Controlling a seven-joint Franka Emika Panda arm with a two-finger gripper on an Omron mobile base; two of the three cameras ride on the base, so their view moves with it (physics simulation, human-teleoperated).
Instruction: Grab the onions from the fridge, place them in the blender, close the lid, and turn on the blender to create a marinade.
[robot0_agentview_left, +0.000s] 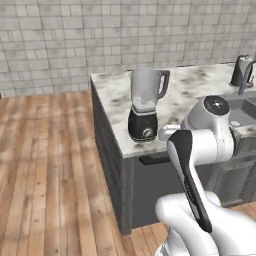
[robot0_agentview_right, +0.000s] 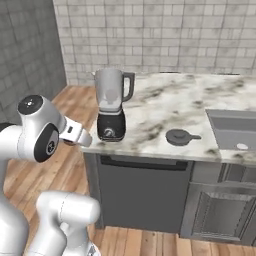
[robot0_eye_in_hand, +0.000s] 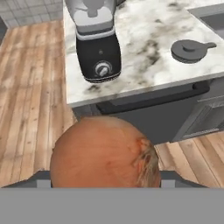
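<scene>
In hand view, onion (robot0_eye_in_hand: 103, 153) hides pincer (robot0_eye_in_hand: 105, 179) tips — clamped between wide-set jaws; blender (robot0_eye_in_hand: 97, 41) top cropped.

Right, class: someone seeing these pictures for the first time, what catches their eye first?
A big brown onion looms in the hand view, gripped in the claw above counter height. Beyond it the blender stands at the marble counter's corner, jar open, its dark lid lying beside it.
</scene>
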